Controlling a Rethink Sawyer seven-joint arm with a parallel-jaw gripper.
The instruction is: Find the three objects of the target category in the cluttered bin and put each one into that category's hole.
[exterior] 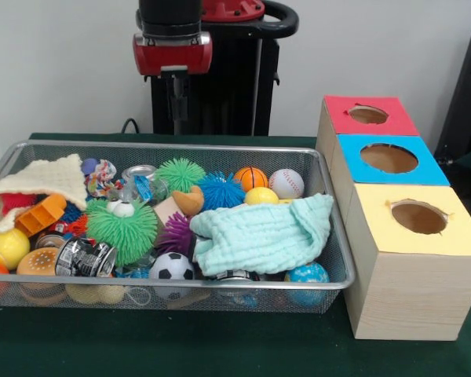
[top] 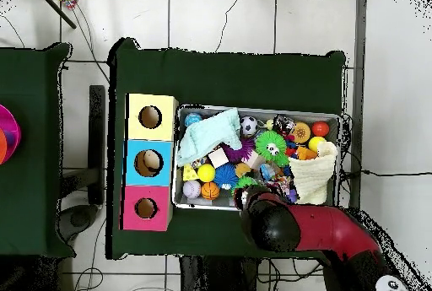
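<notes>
Pincer above wire bin holding balls, cloths, spiky toys.

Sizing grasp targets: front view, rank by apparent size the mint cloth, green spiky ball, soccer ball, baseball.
1. Mint-green waffle cloth
2. Large green spiky rubber ball
3. Black-and-white soccer ball
4. White red-stitched baseball; the soccer ball sits nearer the camera.

- My table wears a dark green cloth
- On it sits the wire mesh bin, heaped with toys
- Just beside the bin stands a wooden box with three holes
</notes>
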